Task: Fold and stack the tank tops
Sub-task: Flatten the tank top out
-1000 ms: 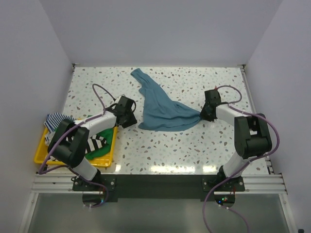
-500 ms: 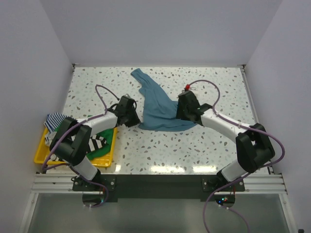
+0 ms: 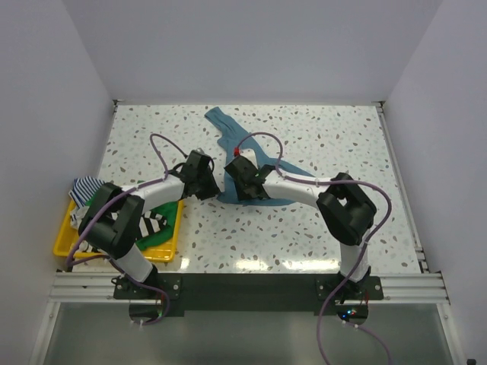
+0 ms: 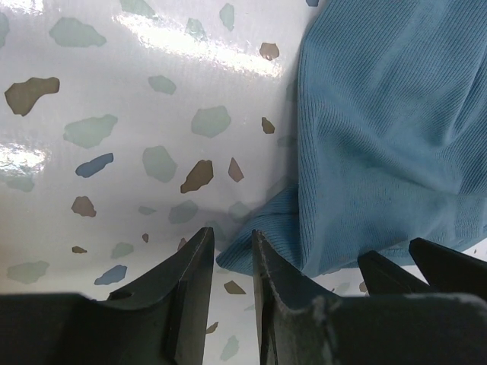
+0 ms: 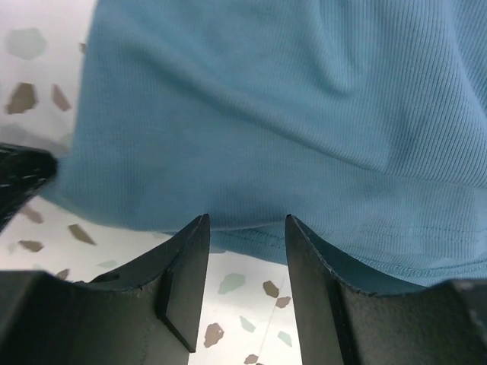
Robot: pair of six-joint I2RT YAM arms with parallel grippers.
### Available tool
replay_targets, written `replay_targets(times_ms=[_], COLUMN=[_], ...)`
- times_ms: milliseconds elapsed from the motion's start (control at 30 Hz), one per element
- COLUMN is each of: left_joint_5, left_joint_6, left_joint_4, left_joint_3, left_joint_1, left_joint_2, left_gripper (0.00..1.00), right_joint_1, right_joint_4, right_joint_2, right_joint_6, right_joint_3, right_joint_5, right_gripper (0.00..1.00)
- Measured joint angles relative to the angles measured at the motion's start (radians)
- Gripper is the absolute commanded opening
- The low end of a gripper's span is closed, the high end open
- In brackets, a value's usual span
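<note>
The teal-blue tank top (image 3: 239,144) lies folded over itself at the table's middle. It also shows in the left wrist view (image 4: 380,114) and the right wrist view (image 5: 266,99). My right gripper (image 3: 233,188) has reached across to the cloth's left edge. It is open, with the hem lying just past its tips (image 5: 245,219). My left gripper (image 3: 208,182) is beside it, its jaws a narrow gap apart (image 4: 232,232), with the cloth's lower-left corner at the tips. The black-and-white striped top (image 3: 156,222), the green top (image 3: 164,237) and the thin blue-striped top (image 3: 87,186) lie in the tray.
A yellow tray (image 3: 65,247) sits at the near left edge of the speckled table. White walls close in the back and both sides. The two grippers are close together at the cloth's left edge.
My right gripper has swept from the table's right side across to the left, leaving the teal top's right corner where it lay. The left gripper has barely moved.
</note>
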Motion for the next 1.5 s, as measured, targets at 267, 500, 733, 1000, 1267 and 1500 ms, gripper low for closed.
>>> replay_targets(times_ms=[267, 500, 733, 1000, 1267, 1500], left_joint_5=[0.002, 0.002, 0.012, 0.020, 0.040, 0.077], left_joint_6=[0.000, 0.000, 0.000, 0.002, 0.017, 0.027], left_joint_4=[0.000, 0.001, 0.001, 0.002, 0.006, 0.029], left_joint_3=[0.000, 0.000, 0.000, 0.000, 0.000, 0.000], left_joint_1=[0.000, 0.000, 0.000, 0.000, 0.000, 0.000], left_joint_2=[0.000, 0.004, 0.007, 0.007, 0.007, 0.007], left_gripper=[0.31, 0.30, 0.30, 0.30, 0.31, 0.31], right_joint_1=[0.002, 0.003, 0.003, 0.003, 0.003, -0.005], right_joint_4=[-0.053, -0.067, -0.074, -0.106, -0.135, -0.170], right_joint_2=[0.045, 0.047, 0.046, -0.026, -0.102, -0.102], right_joint_6=[-0.002, 0.002, 0.006, 0.006, 0.007, 0.012], right_joint_3=[0.032, 0.032, 0.032, 0.032, 0.032, 0.029], right_joint_5=[0.044, 0.053, 0.071, 0.093, 0.151, 0.203], right_gripper=[0.35, 0.00, 0.00, 0.00, 0.00, 0.00])
